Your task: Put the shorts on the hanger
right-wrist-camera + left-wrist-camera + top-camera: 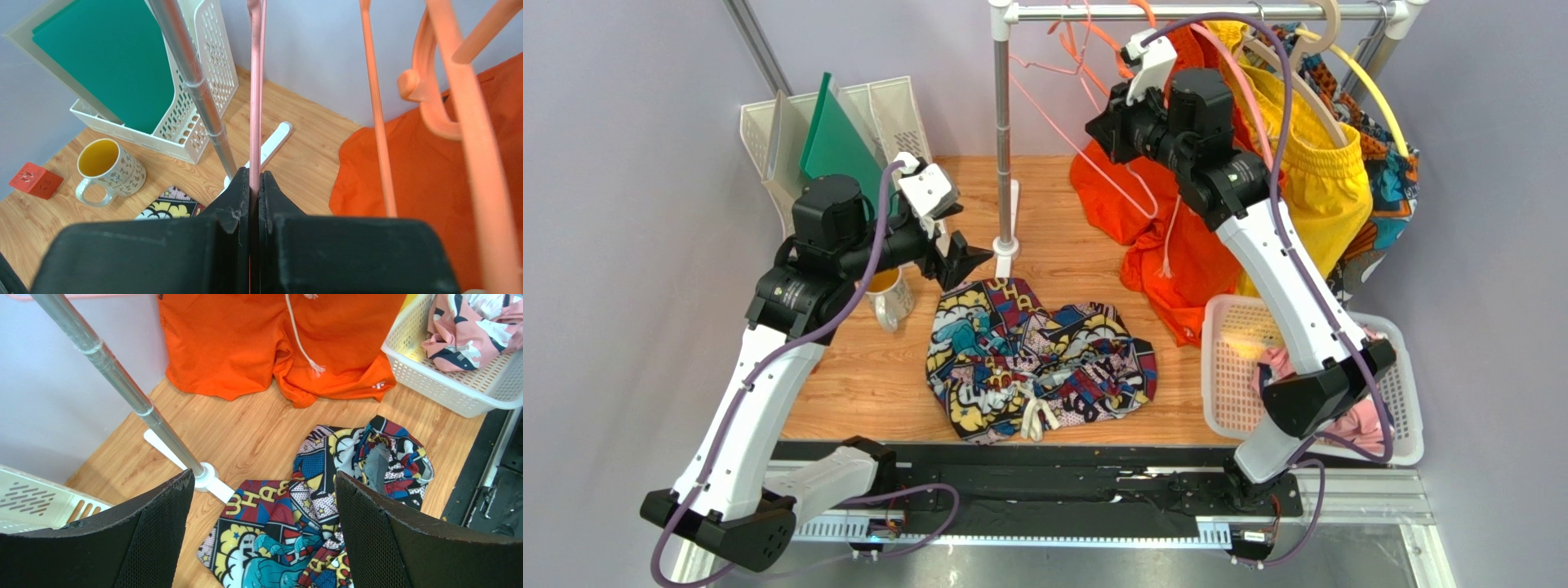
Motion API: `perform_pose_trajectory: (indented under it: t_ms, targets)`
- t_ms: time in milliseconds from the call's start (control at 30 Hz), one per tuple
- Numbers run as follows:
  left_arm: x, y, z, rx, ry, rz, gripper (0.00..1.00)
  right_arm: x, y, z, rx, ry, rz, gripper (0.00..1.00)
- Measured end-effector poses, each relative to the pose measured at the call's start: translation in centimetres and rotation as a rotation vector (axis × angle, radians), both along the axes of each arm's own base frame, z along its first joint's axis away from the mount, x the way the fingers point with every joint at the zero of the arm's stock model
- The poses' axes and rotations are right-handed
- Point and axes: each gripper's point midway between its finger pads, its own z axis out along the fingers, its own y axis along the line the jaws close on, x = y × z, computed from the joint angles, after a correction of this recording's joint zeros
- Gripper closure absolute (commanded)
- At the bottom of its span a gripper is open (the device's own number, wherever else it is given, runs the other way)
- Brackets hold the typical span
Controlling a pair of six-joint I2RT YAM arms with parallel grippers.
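Observation:
The comic-print shorts (pixel 1038 355) lie crumpled on the wooden table near its front edge, white drawstring toward the front. They also show in the left wrist view (pixel 319 514). My left gripper (pixel 967 260) hovers above their back left corner, open and empty (pixel 264 478). The pale pink hanger (pixel 1063 128) hangs from the rack rail at the back. My right gripper (pixel 1100 129) is raised beside it and shut on its thin pink bar (pixel 255 92), which runs up from between the closed jaws (pixel 255 177).
The rack's metal pole (pixel 1003 135) stands behind the shorts. Plain orange shorts (pixel 1149 233) and yellow shorts (pixel 1320 172) hang at the right, with thicker orange hangers (pixel 466 122). A white basket (pixel 1308 380) of clothes stands front right. A mug (pixel 885 298) and file organizer (pixel 842 123) are at the left.

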Motion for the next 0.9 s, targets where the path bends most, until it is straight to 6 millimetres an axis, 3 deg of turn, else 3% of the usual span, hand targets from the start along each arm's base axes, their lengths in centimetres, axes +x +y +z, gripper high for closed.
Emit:
perform_pose_trajectory:
  t_ms: [300, 467, 600, 700, 900]
  targets:
    - [0.5, 0.5, -0.3, 0.013, 0.004, 0.038, 0.07, -3.1, -1.7, 4.9, 0.068, -0.153, 0.001, 1.0]
    - [0.9, 0.7, -0.8, 0.025, 0.021, 0.058, 0.02, -4.9, -2.4, 5.7, 0.076, -0.176, 0.013, 1.0]
    - [0.9, 0.7, -2.1, 0.049, 0.064, 0.054, 0.01, -6.8, -3.1, 4.1, 0.041, -0.139, 0.032, 1.0]
    - [0.5, 0.6, -2.9, 0.062, 0.099, 0.037, 0.01, -9.3, -3.8, 2.0, 0.01, -0.089, 0.063, 1.0]
    - [-1.0, 0.4, -4.1, 0.078, 0.133, -0.017, 0.04, -17.0, -5.2, -2.4, -0.055, 0.003, 0.217, 1.0]
